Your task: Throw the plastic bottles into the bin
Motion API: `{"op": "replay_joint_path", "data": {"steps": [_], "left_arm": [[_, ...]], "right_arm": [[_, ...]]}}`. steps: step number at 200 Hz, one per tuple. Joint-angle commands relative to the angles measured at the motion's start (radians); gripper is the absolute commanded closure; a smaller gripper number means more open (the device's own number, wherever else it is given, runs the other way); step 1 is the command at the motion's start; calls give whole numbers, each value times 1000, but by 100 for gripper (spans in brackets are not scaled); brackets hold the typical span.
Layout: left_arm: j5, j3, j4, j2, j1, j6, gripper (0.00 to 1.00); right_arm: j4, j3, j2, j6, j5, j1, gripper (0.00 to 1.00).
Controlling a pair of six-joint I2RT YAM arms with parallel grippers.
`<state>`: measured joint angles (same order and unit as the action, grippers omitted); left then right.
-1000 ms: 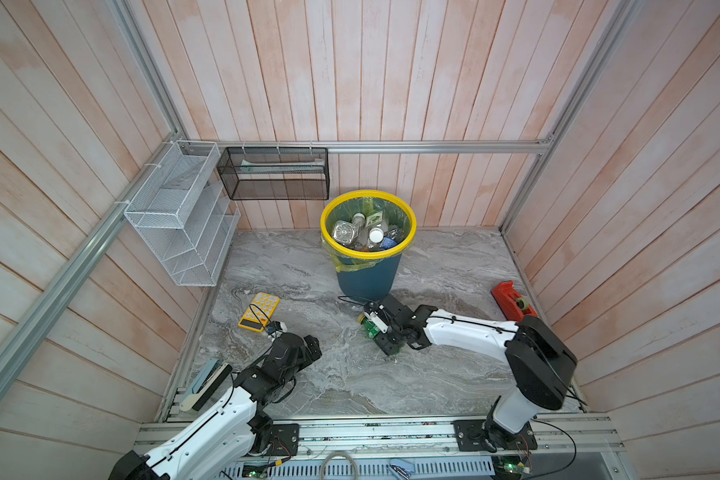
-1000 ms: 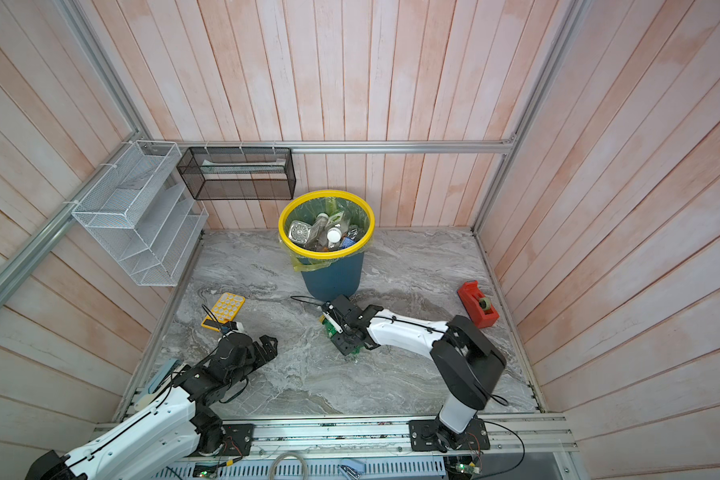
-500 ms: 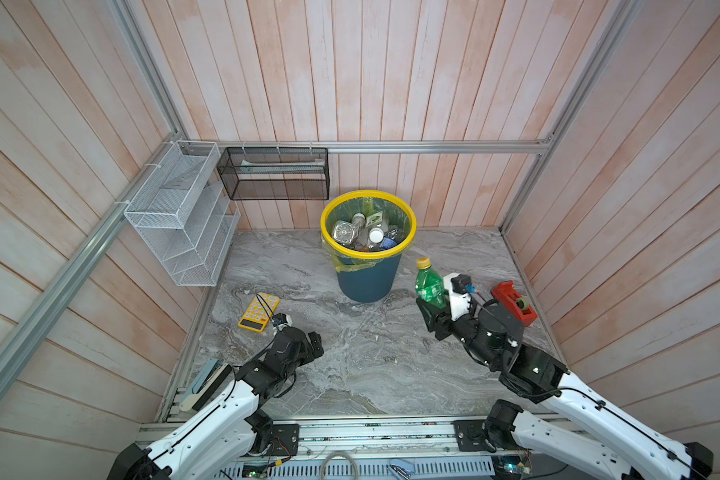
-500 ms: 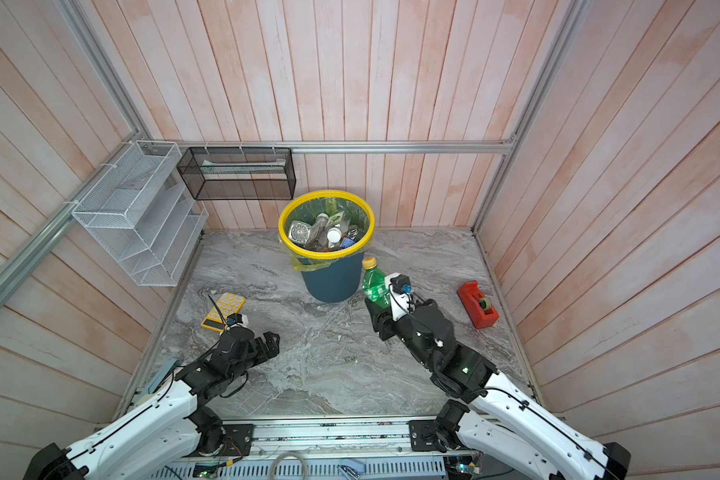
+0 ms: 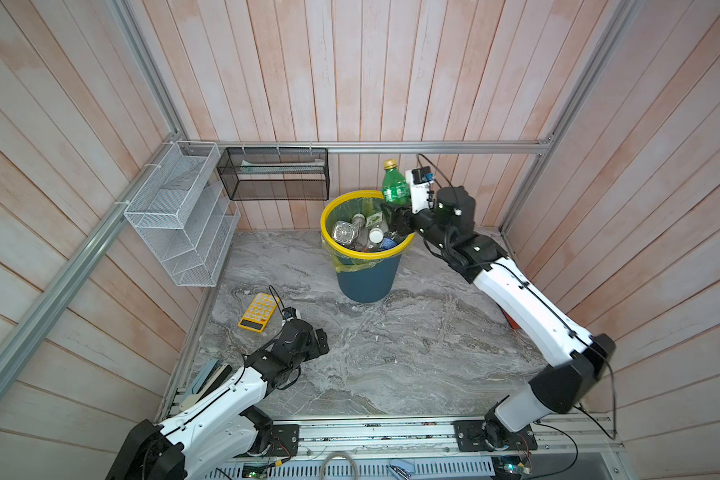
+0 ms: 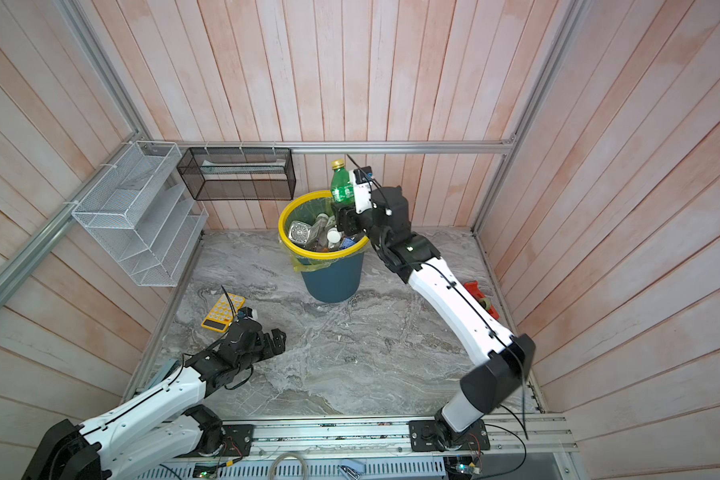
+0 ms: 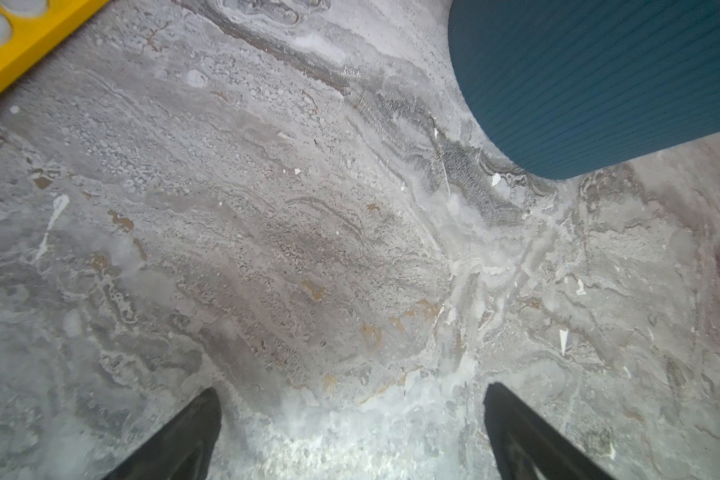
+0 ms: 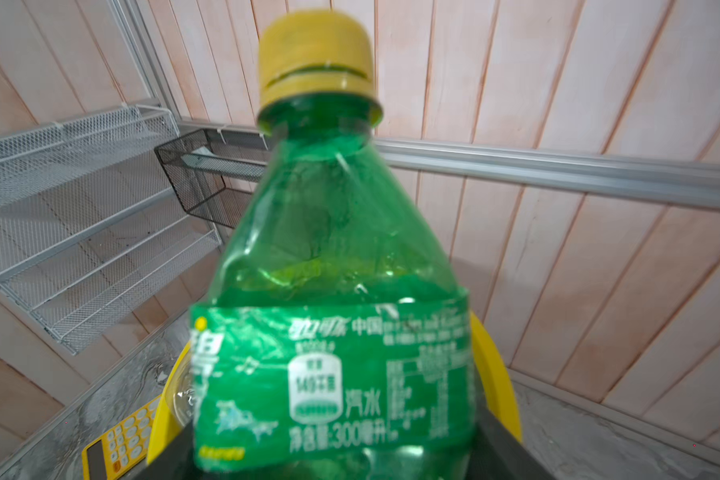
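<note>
A green bottle (image 5: pixel 393 189) (image 6: pixel 341 187) with a yellow cap stands upright in the air over the back right rim of the bin (image 5: pixel 368 278) (image 6: pixel 333 278). My right gripper (image 5: pixel 395 210) (image 6: pixel 344 208) (image 8: pixel 335 457) is opening around its lower body, a dark finger on each side. In the right wrist view the bottle (image 8: pixel 333 291) fills the middle, with the bin's yellow rim (image 8: pixel 499 374) behind it. Several clear bottles (image 5: pixel 350 228) lie inside the bin. My left gripper (image 5: pixel 323 338) (image 6: pixel 279 336) (image 7: pixel 352 395) is open low over bare marble, near the bin's wall (image 7: pixel 599 83).
A yellow calculator (image 5: pixel 258 311) (image 7: pixel 17 41) lies on the marble by my left gripper. A red tape dispenser (image 6: pixel 481 297) sits at the right wall behind the right arm. A white wire rack (image 5: pixel 179 216) and a black mesh basket (image 5: pixel 273 178) hang on the walls.
My right arm has lifted the green bottle from the table in front of the bin up to above its back right rim. The left arm has barely moved.
</note>
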<state>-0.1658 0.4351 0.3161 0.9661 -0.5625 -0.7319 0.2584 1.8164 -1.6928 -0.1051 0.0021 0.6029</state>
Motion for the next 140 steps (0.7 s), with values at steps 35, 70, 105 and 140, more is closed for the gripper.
{"op": "replay_joint_path", "data": {"steps": [35,70,105,140], "left_arm": [[-53,6,100,-87,-4,13,0],[-61,-4,107,-108,-4,5,0],[-74,18,114,-85,-6,15,0],[-110,18,106,-107,-5,29,0]], "right_arm": [[155,84,20,23,48,-42,2],[117,-39,127,49,108,-51,3],[61,-181,234,74,152,-72,1],[-95,-450,383,54,102,-180,1]]}}
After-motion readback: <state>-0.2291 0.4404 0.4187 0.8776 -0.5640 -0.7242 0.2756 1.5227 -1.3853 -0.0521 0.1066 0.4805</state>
